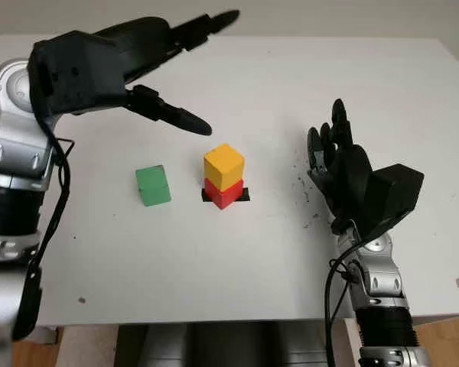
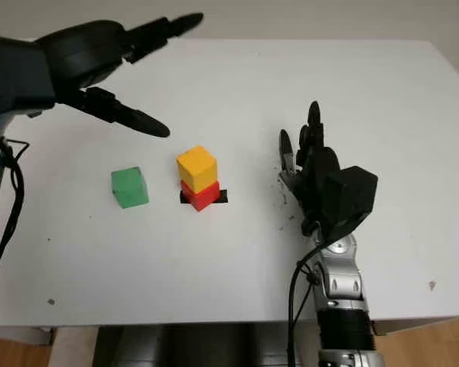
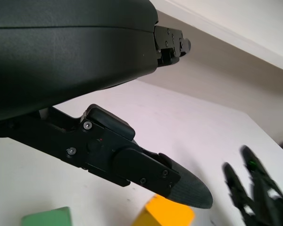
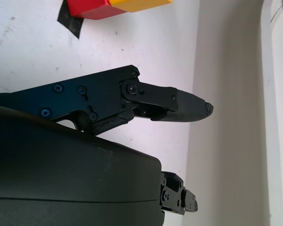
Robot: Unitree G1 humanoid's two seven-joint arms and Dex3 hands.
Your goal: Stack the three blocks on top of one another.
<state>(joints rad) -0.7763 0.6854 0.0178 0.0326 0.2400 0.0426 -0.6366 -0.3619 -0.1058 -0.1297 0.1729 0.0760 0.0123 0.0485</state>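
A yellow block (image 1: pixel 224 165) sits on a red block (image 1: pixel 223 193), which stands on a black tape mark (image 1: pixel 242 195) near the table's middle. A green block (image 1: pixel 152 186) lies alone on the table just left of that stack. My left hand (image 1: pixel 195 73) is open and raised above the table, behind and to the left of the blocks. My right hand (image 1: pixel 329 149) is open, to the right of the stack and apart from it. The wrist views show the yellow block (image 3: pixel 165 216), the green block (image 3: pixel 48 218) and the red block (image 4: pixel 87 8).
The white table (image 1: pixel 291 84) runs back to a wall. Its front edge (image 1: pixel 214 319) lies near the picture's bottom. Small dark specks (image 1: pixel 302 187) mark the surface beside my right hand.
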